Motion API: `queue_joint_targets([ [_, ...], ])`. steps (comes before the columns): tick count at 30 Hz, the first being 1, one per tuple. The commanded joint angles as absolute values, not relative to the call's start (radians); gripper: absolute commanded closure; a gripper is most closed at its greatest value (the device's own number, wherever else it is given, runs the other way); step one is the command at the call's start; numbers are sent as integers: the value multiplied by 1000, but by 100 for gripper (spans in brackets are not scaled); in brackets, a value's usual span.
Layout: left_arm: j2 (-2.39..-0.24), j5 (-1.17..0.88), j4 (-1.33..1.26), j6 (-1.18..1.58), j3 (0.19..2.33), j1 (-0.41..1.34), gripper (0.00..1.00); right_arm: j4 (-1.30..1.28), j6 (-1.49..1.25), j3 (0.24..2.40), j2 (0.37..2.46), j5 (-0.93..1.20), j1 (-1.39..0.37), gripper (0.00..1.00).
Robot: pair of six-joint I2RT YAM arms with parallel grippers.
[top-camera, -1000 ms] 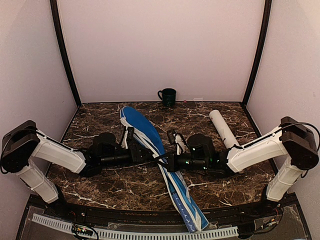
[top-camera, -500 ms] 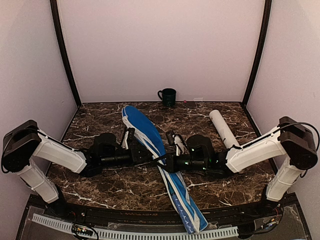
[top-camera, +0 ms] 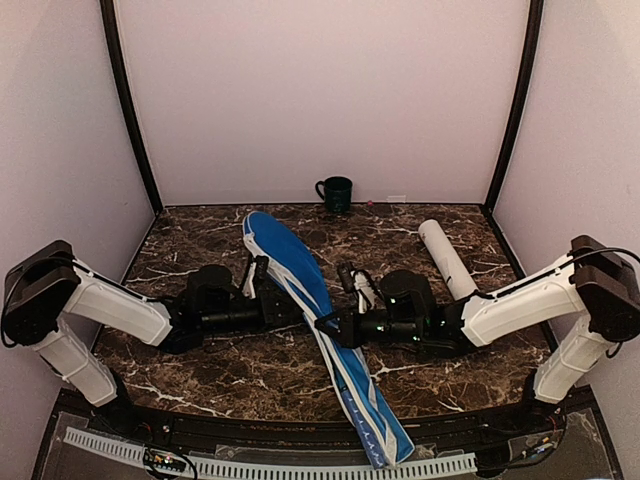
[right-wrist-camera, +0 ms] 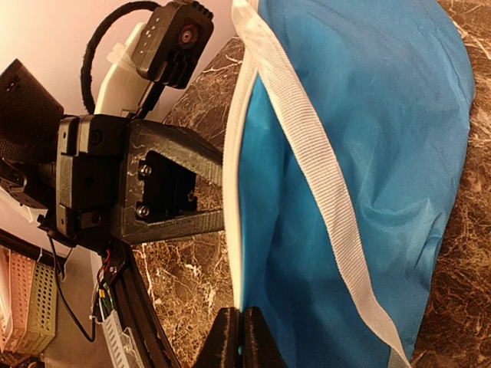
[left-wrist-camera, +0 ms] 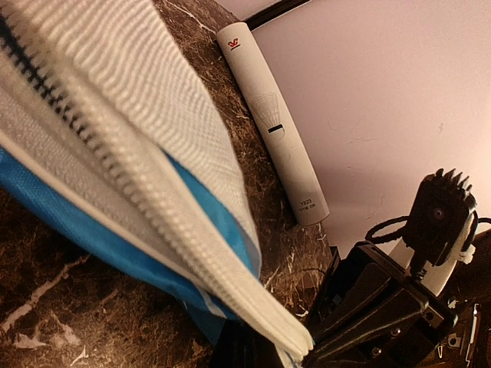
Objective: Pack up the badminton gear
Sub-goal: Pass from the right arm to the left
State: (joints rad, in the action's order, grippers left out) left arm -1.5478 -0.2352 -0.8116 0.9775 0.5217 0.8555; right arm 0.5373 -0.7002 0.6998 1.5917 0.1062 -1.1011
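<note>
Lying diagonally on the table (top-camera: 190,240), the cover (top-camera: 290,260) runs from far left-of-centre down to the near edge, right of centre. From the left, the left claw (top-camera: 283,303) reaches to the cover's mid-length, jaws closed tight on its white zip edge. From the right, the right claw (top-camera: 328,325) sits a little nearer, fingers almost together, pinching the same white trim. Both claws are close, facing each other across the cover. Zip teeth show along the gripped edge. The tube (top-camera: 447,258) lies flat on the far right, apart from the cover. The mug (top-camera: 335,192) stands upright at the far wall, centre.
</note>
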Motion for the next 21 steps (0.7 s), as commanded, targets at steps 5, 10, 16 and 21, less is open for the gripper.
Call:
queue_joint_targets([
  [5,-1493,-235,-821,945,537,848,100,563,-694,712,1586,126,-1108,93],
  [10,-1480,-234,-818,941,531,848,100,542,-684,736,1626,134,-1108,93],
  [16,-1409,-215,-716,908,526,847,100,518,-693,748,1559,103,-1107,100],
  [21,-1287,-191,-510,854,522,834,100,389,-694,776,1453,-8,-1108,100],
])
